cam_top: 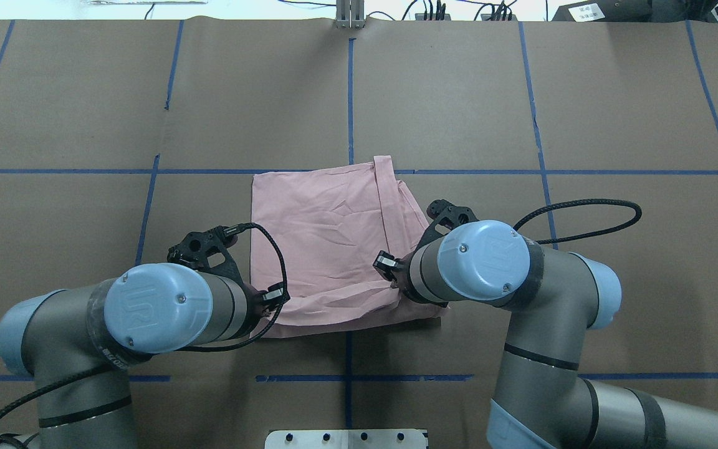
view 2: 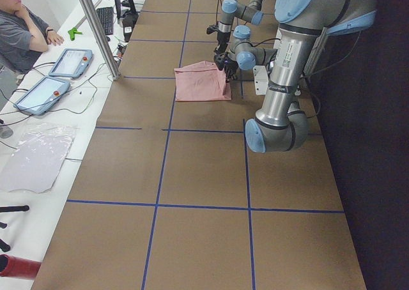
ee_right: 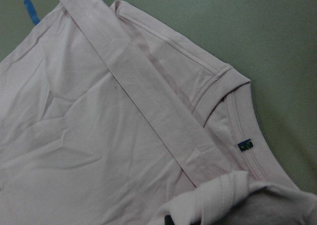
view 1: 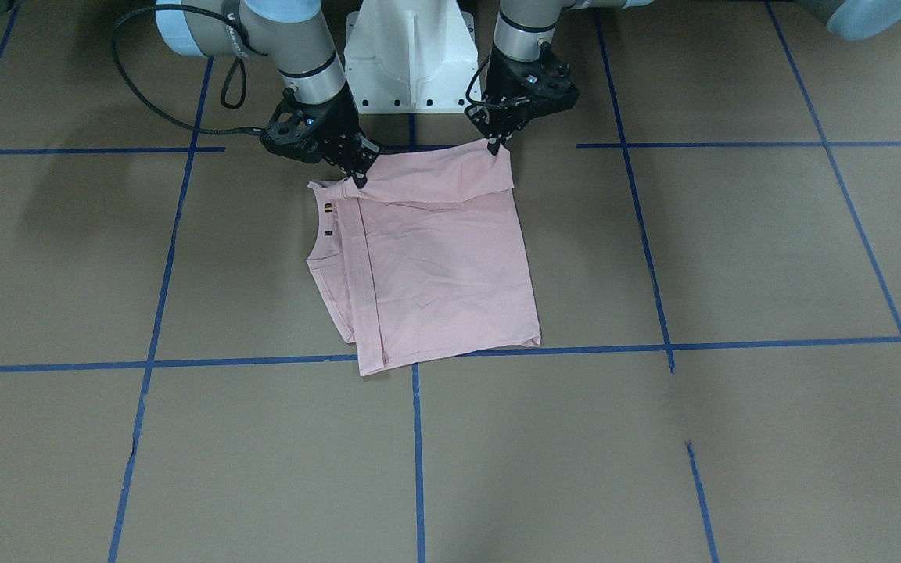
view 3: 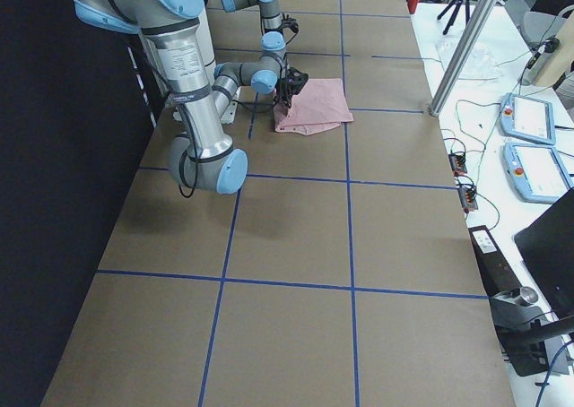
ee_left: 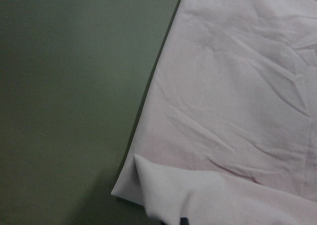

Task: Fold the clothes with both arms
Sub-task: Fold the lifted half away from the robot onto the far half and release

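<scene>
- Brown desk (view 1: 732, 250) with blue tape lines carries the pink shirt (view 1: 435, 266), part-folded, near the robot's base.
- Left end effector (view 1: 495, 145) and right end effector (view 1: 358, 180) each pinch a corner of the shirt's near edge, lifted.
- Likely step: a partial fold of the near edge toward the middle. The next move calls for releasing both corners near where they are.
- Front view shows both pinches, which the overhead view hides behind the wrists. Right wrist view shows collar (ee_right: 265, 160) and tag (ee_right: 244, 145).

Overhead, the arms (cam_top: 482, 260) hide where the left end effector (view 1: 495, 147) and right end effector (view 1: 358, 178) meet the T-shirt (cam_top: 328, 249); the side views show this too small.
</scene>
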Controlling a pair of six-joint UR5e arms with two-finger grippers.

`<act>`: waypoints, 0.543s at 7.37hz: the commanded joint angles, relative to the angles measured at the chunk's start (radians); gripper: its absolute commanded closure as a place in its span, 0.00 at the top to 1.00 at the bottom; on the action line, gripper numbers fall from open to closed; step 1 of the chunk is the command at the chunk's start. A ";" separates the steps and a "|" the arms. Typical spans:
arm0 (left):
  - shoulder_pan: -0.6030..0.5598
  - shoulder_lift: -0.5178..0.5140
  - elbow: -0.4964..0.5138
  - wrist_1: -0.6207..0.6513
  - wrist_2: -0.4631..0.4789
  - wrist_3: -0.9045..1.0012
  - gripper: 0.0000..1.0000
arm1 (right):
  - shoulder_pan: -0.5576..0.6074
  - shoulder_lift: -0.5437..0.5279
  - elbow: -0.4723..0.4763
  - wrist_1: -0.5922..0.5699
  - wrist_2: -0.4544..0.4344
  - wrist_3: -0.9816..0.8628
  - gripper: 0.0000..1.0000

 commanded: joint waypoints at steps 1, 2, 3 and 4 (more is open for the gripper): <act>-0.088 -0.043 0.071 -0.028 0.000 0.006 0.00 | 0.075 0.107 -0.139 0.004 -0.001 -0.075 0.00; -0.160 -0.111 0.229 -0.130 -0.005 0.008 0.00 | 0.130 0.197 -0.283 0.050 0.002 -0.092 0.00; -0.227 -0.147 0.354 -0.210 -0.008 0.022 0.04 | 0.180 0.256 -0.424 0.173 0.002 -0.095 0.00; -0.290 -0.163 0.404 -0.247 -0.030 0.081 0.06 | 0.214 0.323 -0.552 0.241 0.004 -0.114 0.00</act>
